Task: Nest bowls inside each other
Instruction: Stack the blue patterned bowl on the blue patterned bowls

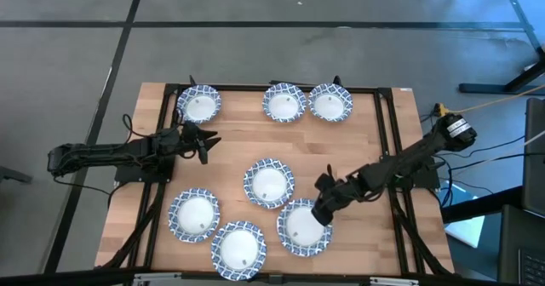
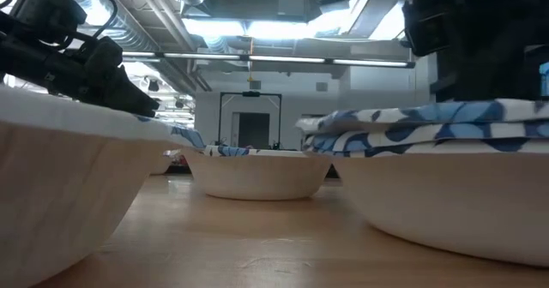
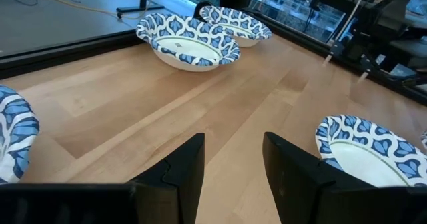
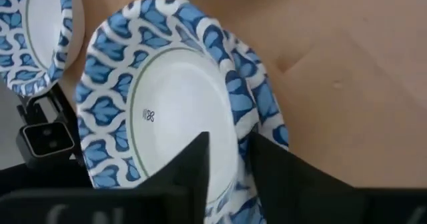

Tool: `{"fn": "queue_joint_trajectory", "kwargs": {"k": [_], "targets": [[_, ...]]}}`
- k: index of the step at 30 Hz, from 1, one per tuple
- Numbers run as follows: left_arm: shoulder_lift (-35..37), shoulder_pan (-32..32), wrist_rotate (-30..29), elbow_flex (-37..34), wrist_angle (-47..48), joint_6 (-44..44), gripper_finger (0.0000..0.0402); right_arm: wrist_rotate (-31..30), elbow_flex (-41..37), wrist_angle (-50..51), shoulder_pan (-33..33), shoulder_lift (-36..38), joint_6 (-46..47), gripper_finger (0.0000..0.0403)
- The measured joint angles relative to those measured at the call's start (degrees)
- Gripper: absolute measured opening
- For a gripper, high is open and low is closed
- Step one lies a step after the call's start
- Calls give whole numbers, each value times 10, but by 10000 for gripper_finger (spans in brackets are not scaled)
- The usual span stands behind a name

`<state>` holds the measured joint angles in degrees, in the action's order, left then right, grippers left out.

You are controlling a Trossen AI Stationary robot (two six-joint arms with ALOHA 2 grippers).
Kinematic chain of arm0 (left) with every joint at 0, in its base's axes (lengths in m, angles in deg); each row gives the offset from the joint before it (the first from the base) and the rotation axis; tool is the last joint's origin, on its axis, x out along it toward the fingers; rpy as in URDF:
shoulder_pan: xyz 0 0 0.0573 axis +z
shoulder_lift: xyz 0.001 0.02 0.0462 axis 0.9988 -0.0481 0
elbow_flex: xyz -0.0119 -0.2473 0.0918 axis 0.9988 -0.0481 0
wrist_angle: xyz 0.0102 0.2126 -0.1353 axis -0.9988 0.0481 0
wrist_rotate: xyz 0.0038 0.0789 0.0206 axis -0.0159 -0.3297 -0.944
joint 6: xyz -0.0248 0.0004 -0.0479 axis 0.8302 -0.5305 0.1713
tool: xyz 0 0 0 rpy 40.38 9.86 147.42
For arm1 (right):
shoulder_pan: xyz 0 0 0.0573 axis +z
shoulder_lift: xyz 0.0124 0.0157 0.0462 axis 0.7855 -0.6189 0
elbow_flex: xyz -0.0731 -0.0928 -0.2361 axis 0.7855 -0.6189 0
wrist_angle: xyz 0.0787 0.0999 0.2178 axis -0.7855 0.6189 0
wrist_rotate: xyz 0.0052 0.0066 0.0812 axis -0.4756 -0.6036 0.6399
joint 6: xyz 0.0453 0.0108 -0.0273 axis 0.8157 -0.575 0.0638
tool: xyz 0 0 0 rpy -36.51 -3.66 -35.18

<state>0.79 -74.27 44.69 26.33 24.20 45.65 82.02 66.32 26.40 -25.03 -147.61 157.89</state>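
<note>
The wooden desk (image 1: 366,150) carries seven visible bowl positions in the high view. Three bowls sit along the far edge: one toward the left (image 1: 199,105) and two touching each other farther right (image 1: 283,102) and (image 1: 330,102). One bowl (image 1: 269,183) sits near the centre. Two bowls rest at the near left, touching each other (image 1: 195,215) and (image 1: 238,249).

The near-right position holds a nested stack (image 1: 303,228); the low view shows more than one patterned rim layered there (image 2: 429,125).

The right end effector (image 1: 323,208) is positioned at the far rim of this stack. In the right wrist view, its fingers (image 4: 193,167) straddle the patterned rim, one inside the bowl and one outside, opening at the stack's edge.

The left end effector (image 1: 207,143) hovers above bare desk between the far-left bowl and the centre bowl. In the left wrist view its fingers (image 3: 183,174) stand apart, holding nothing.
</note>
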Motion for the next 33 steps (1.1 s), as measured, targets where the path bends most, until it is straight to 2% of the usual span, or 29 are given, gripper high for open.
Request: {"fn": "queue_joint_trajectory", "kwargs": {"k": [4, 8, 18, 21, 26, 33], "targets": [[0, 0, 0, 0, 0, 0, 146, -18, 0, 0, -13, 6, -14, 147], [0, 0, 0, 0, 0, 0, 146, -64, 0, -2, -33, 17, -13, 159], [0, 0, 0, 0, 0, 0, 146, -58, 0, -32, -112, 17, -15, 157], [0, 0, 0, 0, 0, 0, 146, -58, 0, -63, -132, 11, -48, 157], [0, 0, 0, 0, 0, 0, 146, -56, 0, -112, -157, -1, -74, 157], [1, 0, 1, 0, 0, 0, 146, -41, 0, -110, -170, -18, -92, 157]]}}
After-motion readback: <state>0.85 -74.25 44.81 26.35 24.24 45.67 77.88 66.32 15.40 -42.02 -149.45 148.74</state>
